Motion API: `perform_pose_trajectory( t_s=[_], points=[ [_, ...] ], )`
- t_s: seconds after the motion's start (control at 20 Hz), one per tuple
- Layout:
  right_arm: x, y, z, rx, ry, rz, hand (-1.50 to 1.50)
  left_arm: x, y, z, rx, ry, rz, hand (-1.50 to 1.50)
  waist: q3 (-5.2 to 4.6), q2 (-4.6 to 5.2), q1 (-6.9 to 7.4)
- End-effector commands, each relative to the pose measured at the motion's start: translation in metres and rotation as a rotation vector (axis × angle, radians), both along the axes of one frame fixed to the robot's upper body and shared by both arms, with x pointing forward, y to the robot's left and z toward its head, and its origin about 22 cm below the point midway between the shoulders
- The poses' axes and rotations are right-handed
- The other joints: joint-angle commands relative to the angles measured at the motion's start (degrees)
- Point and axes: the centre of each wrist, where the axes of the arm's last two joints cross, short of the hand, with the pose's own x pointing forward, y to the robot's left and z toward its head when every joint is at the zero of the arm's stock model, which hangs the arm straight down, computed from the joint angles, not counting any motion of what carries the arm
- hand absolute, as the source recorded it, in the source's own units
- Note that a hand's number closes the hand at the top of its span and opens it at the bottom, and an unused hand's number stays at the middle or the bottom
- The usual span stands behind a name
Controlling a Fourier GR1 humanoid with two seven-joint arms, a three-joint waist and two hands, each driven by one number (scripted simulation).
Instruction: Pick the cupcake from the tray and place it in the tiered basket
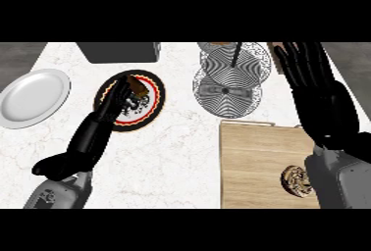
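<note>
Pre-grasp stage. Cupcake (296, 181) sits on the wooden tray (253, 162), lower right, ungrasped. Right hand (310, 73) is released, fingers straight, upper right beside the tiered basket (230, 78); it must next descend to the cupcake. Left hand (119, 100) is released.

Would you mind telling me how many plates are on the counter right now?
2. A plain white plate lies at the counter's left edge. A patterned plate with a dark rim sits right of it, partly under the left hand. Others may be hidden beneath the arms.
</note>
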Motion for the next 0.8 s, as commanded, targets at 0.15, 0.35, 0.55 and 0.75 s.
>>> perform_pose_trajectory(
  t_s=[0.15, 0.35, 0.55, 0.75],
  points=[
    [-0.044, -0.037, -0.109, 0.419, 0.35, -0.147, 1.5, -0.023, 0.077, -0.05, 0.103, 0.295, 0.31, 0.0, 1.37, 4.16, 1.44],
    [-0.074, -0.063, -0.138, 0.743, 0.285, -0.309, 1.5, -0.053, 0.119, -0.084, 0.121, 0.547, 0.477, 0.0, 1.63, 3.45, -0.33],
    [-0.155, -0.106, -0.197, 0.408, 0.535, -0.678, -1.5, -0.063, 0.141, -0.084, 0.135, 0.607, 0.49, 0.0, 0.58, 3.01, -0.01],
    [-0.191, -0.149, -0.2, -0.131, 0.755, -0.75, -1.5, -0.061, 0.149, -0.077, 0.146, 0.59, 0.482, 0.0, 0.26, 3.38, 1.84]
  ],
)
